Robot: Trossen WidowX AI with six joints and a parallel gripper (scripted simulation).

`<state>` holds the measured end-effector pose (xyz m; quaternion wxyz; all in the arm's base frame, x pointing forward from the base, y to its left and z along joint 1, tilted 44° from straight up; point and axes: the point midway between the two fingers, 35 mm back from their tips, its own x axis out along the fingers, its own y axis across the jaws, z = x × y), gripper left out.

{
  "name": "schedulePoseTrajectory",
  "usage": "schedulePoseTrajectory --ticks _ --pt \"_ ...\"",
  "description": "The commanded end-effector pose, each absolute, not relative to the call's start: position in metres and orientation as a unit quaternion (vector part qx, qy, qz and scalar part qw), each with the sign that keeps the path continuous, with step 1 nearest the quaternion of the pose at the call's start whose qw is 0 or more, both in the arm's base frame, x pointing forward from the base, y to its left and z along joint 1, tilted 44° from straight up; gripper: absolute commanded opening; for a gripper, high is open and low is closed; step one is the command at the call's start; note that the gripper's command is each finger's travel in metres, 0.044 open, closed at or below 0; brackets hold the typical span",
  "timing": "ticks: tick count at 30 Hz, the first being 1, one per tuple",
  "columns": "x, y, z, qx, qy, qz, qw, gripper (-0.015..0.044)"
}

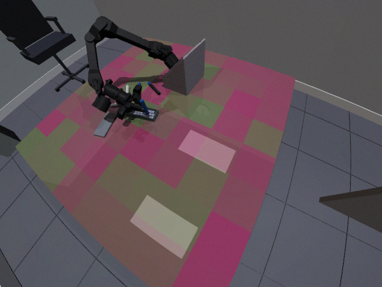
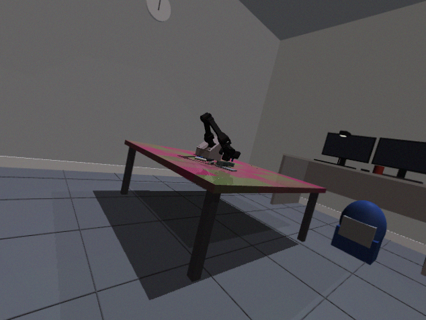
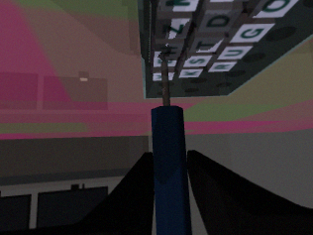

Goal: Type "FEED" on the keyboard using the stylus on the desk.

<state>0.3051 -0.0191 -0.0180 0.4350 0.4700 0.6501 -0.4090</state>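
Observation:
The stylus [image 1: 144, 106] [image 3: 169, 173] has a thick blue body and a thin brownish tip. My gripper [image 3: 169, 159] is shut on its blue body, one dark finger on each side. The stylus points down onto the keyboard [image 1: 156, 115] [image 2: 225, 164] [image 3: 208, 89], which is dark green with white lettered keys. In the wrist view the tip is over the left-hand key row, around the E and H keys, and partly covers the E. Shadow darkens that area, and I cannot tell whether the tip touches or presses a key. The arm hides part of the keyboard in the top view.
A grey slab [image 1: 105, 126] lies beside the keyboard. A black marker with a blue cap [image 1: 154, 88] and a white marker [image 1: 127, 88] lie behind it. A light grey upright panel [image 1: 194, 67] stands by the arm's base. The patchwork table [image 1: 203, 197] carries them.

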Motion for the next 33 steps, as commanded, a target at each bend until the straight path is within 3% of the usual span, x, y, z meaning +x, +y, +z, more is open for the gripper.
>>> schedulePoseTrajectory --ticks 1,23,26,29,33 --pt "0.304 -0.019 -0.019 0.468 0.651 -0.409 0.435 0.0081" --pt "0.301 0.006 0.006 0.465 0.653 -0.409 0.435 0.0085" --pt "0.301 0.006 0.006 0.465 0.653 -0.409 0.435 0.0065" --pt "0.302 0.007 0.007 0.467 0.652 -0.409 0.435 0.0000" --pt "0.302 -0.002 -0.002 0.468 0.652 -0.409 0.435 0.0000"
